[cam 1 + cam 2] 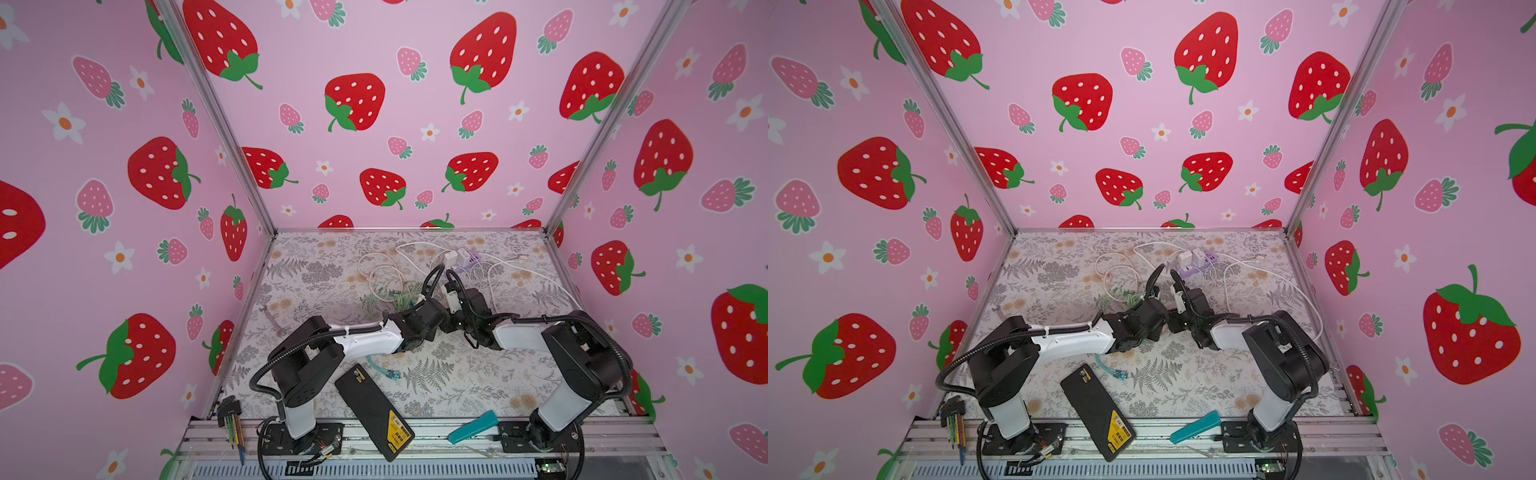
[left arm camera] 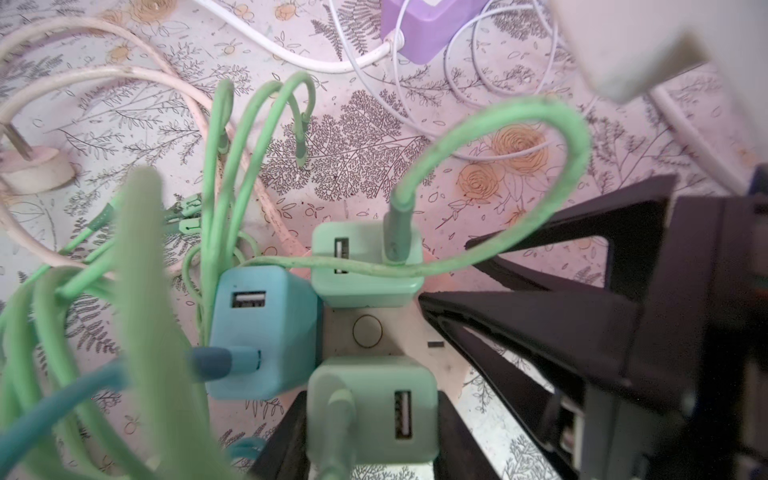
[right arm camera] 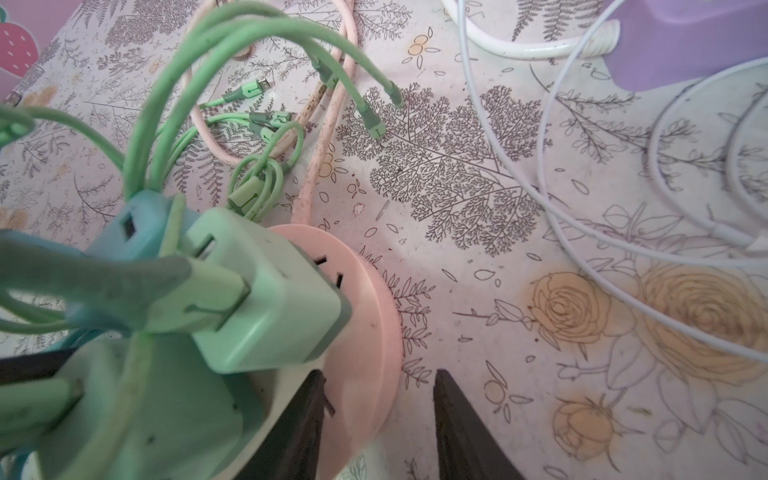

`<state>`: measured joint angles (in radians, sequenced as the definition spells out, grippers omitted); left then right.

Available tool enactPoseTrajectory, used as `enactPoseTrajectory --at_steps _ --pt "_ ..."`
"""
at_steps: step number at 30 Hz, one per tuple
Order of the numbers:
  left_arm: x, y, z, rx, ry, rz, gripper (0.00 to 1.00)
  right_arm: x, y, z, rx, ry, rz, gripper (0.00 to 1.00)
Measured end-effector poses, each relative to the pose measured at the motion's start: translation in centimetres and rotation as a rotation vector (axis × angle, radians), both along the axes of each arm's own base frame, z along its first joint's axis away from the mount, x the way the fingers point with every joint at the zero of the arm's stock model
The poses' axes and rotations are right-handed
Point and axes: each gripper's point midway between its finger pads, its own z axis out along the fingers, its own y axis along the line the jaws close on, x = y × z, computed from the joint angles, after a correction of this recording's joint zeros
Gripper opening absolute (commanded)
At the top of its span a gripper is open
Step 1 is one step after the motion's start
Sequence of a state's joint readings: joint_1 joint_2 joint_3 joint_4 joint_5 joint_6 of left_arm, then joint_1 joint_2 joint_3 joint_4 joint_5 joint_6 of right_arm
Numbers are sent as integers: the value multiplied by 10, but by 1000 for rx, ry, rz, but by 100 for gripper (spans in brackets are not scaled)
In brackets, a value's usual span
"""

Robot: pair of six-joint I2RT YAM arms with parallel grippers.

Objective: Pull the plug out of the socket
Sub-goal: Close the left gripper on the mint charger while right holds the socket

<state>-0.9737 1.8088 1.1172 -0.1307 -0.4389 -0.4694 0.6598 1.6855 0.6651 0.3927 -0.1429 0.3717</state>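
Soft green cable beside the left end effector, which clamps a boxy mint plug; right end effector straddles the rim of the round pink socket, grip unclear.

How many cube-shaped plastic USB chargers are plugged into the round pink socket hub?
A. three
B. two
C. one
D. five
A: the left wrist view shows a blue cube, a nearer mint-green cube and a farther mint-green cube, all seated on the round pink socket hub.
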Motion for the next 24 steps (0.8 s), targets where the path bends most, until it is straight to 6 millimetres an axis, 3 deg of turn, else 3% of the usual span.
enactPoseTrajectory --at_steps 10,24 --pt "0 -3 3 70 -28 -3 19 0 0 0 -6 -4 -3 45" --pt "0 12 2 -124 83 25 18 0 5 0 -9 -5 5 45"
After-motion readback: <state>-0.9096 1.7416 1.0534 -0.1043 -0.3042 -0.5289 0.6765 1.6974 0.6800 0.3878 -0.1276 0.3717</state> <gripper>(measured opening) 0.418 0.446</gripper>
